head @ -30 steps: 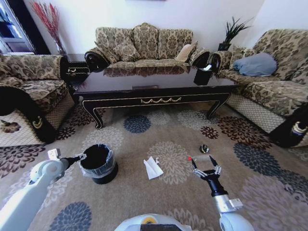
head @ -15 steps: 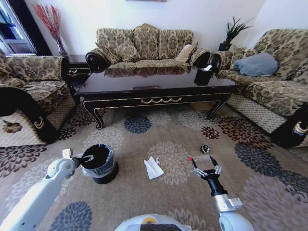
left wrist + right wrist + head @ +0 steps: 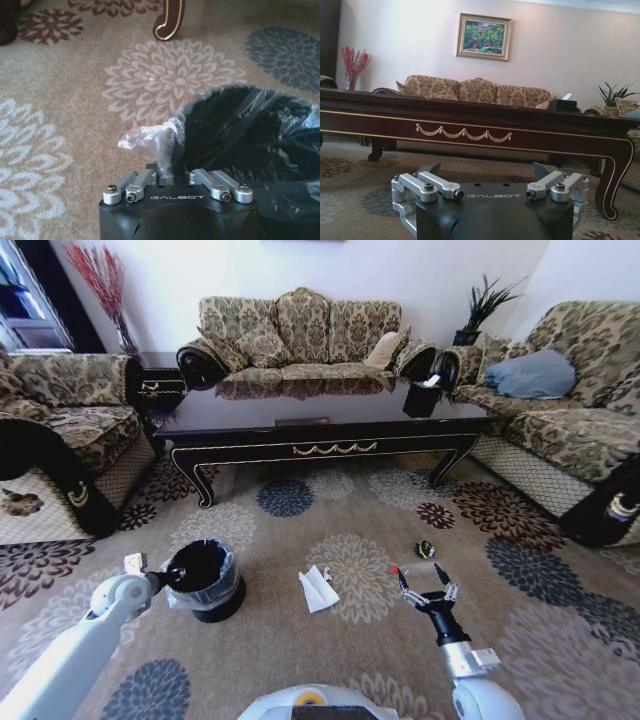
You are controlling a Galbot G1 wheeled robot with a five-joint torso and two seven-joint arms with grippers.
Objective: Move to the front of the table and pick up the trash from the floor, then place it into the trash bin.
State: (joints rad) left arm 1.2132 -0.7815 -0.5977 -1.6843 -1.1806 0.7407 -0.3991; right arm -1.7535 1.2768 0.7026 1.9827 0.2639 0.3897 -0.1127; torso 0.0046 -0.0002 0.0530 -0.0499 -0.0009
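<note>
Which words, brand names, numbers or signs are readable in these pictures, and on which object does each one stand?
"GALBOT": on the black body of the left gripper, which is closing on the trash bin's bag liner.
"GALBOT": on the black body of the right gripper, open, facing the table.
The framed picture on the wall shows no readable text.
No other text is legible.

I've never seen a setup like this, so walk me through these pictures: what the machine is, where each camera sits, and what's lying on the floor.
It is a wheeled robot with two arms. One picture looks down from its head; the others come from cameras on each wrist. The left gripper is closing on the bag liner of the trash bin. The right gripper hangs open above the carpet, near a clear wrapper and a small dark ball. A white paper lies between the arms. The coffee table stands beyond.
</note>
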